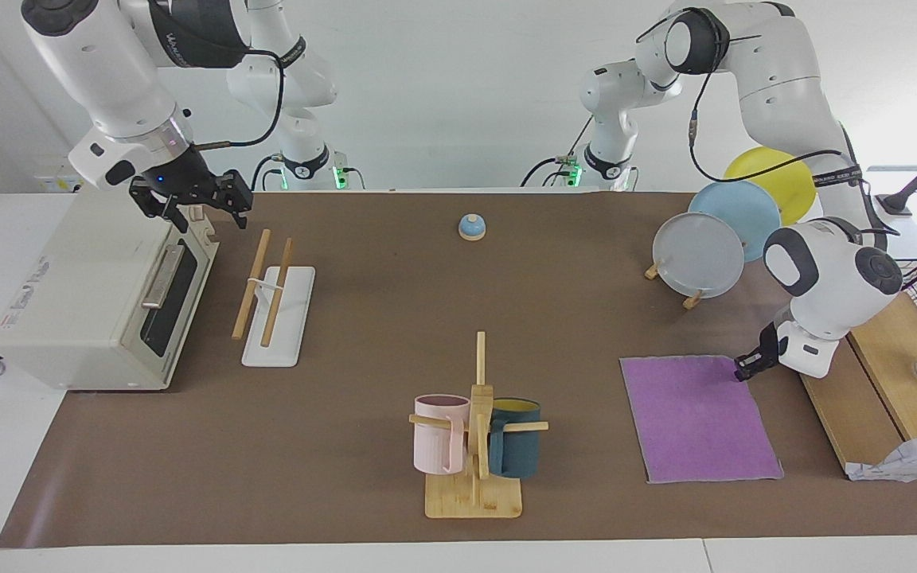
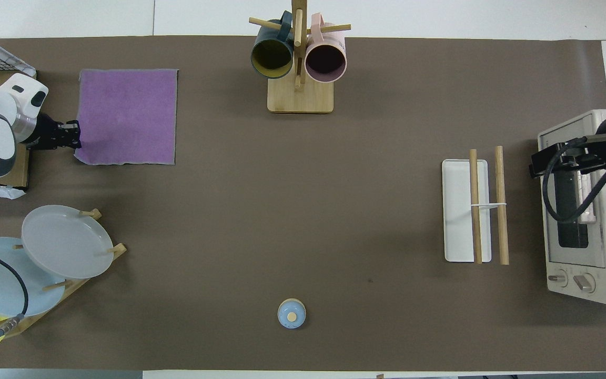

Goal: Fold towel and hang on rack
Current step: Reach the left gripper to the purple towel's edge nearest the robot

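The purple towel [image 1: 697, 418] [image 2: 127, 116] lies flat and unfolded on the brown mat, toward the left arm's end of the table. My left gripper [image 1: 747, 369] [image 2: 70, 135] is low at the towel's edge, at the corner nearest the robots. I cannot tell whether it grips the cloth. The rack [image 1: 266, 290] [image 2: 487, 210], two light-wood rods on a white base, stands toward the right arm's end and is bare. My right gripper [image 1: 208, 213] [image 2: 542, 163] hangs open and empty over the toaster oven's top, beside the rack.
A toaster oven [image 1: 92, 302] [image 2: 582, 237] stands beside the rack. A mug tree [image 1: 476, 446] [image 2: 298, 68] with two cups is mid-table, farthest from the robots. A plate stand [image 1: 697, 255] [image 2: 63, 242] and a blue bell [image 1: 471, 228] [image 2: 291, 313] are near the robots. A wooden board [image 1: 864, 398] lies beside the towel.
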{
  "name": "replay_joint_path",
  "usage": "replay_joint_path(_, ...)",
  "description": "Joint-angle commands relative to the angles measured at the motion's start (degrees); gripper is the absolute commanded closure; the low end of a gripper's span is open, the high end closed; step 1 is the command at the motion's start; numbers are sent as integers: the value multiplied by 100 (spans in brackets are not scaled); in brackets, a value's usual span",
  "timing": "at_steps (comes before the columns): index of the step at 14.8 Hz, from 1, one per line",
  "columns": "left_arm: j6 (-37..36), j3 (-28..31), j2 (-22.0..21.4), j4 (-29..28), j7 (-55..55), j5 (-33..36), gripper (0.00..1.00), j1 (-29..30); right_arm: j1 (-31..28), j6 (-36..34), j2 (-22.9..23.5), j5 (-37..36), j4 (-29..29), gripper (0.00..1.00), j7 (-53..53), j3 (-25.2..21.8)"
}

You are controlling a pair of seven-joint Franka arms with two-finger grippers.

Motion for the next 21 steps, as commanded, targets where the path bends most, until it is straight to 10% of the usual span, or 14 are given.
replay_joint_path(1,99,-25,-32,-48,-9,43,100,45,-18,85,-141,92,-180,23,-167,22)
replay_joint_path(5,108,-25,-23,-13,-9,52,100,36,-18,85,-141,110,-171,37,-158,31)
replay_joint_path(21,204,-25,-1147,-679,597,87,100,-1052,-18,259,-308,470,-523,37,97,75)
